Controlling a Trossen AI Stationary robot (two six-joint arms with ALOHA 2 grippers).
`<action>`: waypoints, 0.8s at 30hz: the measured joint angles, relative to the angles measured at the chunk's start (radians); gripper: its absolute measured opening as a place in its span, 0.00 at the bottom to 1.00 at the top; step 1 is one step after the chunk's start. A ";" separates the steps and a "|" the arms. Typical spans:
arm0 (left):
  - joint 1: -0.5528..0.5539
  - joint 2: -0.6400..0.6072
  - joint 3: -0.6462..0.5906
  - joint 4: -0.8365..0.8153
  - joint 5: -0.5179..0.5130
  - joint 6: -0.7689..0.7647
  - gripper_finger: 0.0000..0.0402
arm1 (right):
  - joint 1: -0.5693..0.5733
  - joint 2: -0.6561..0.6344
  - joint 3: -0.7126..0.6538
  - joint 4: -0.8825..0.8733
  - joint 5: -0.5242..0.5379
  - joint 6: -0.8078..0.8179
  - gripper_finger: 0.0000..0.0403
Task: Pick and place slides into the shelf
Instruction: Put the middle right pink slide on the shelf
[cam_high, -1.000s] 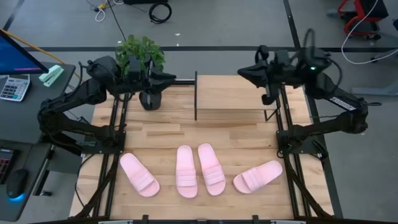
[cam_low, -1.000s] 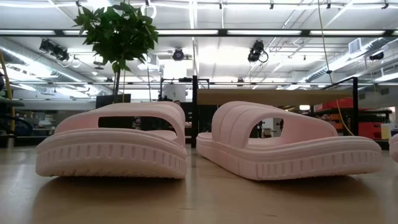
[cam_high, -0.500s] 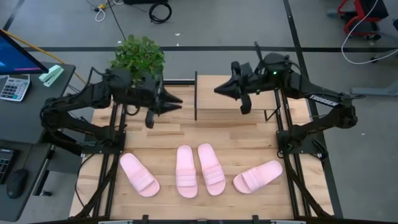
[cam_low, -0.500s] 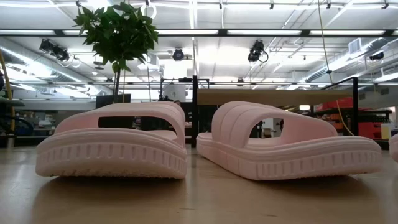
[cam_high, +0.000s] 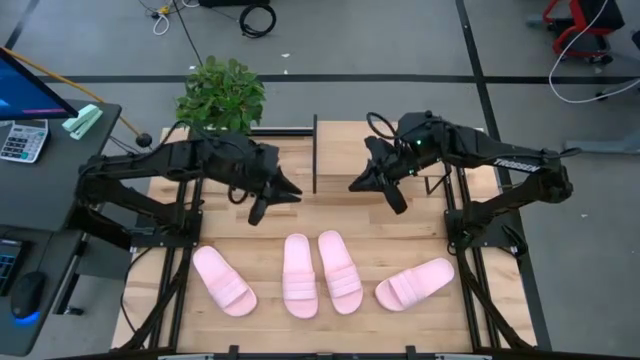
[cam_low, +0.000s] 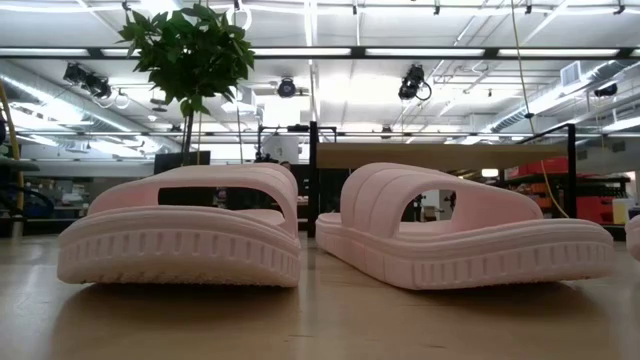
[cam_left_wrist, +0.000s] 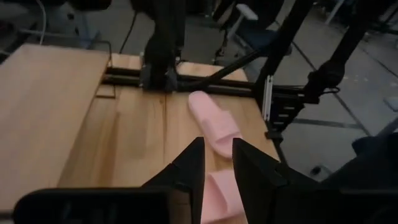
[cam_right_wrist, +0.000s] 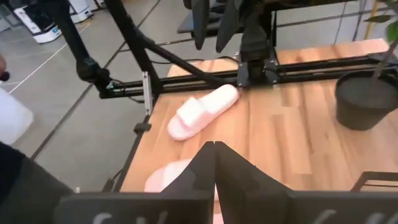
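— State of things? Four pink slides (cam_high: 320, 275) in a row at the table's near edge, shelf (cam_high: 380, 150) behind; none picked.

— Left gripper (cam_high: 283, 191) narrowly parted, right gripper (cam_high: 362, 184) pressed together. Advice: spread wide, descend onto a strap band.

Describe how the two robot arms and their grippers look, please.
Both arms are dark, near black, with jointed segments and looping black cables. The right arm carries white lettering and a small green light. The left gripper and right gripper each end in two tapering dark fingers.
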 joint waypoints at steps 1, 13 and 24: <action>-0.007 0.005 0.000 -0.015 0.000 -0.001 0.20 | 0.005 0.001 0.000 -0.009 0.000 0.011 0.03; -0.023 0.081 0.000 -0.141 0.000 -0.050 0.16 | 0.113 0.037 -0.139 -0.125 -0.002 0.066 0.03; -0.063 0.080 0.000 -0.158 0.005 -0.077 0.13 | 0.155 0.009 -0.401 0.142 -0.066 0.215 0.03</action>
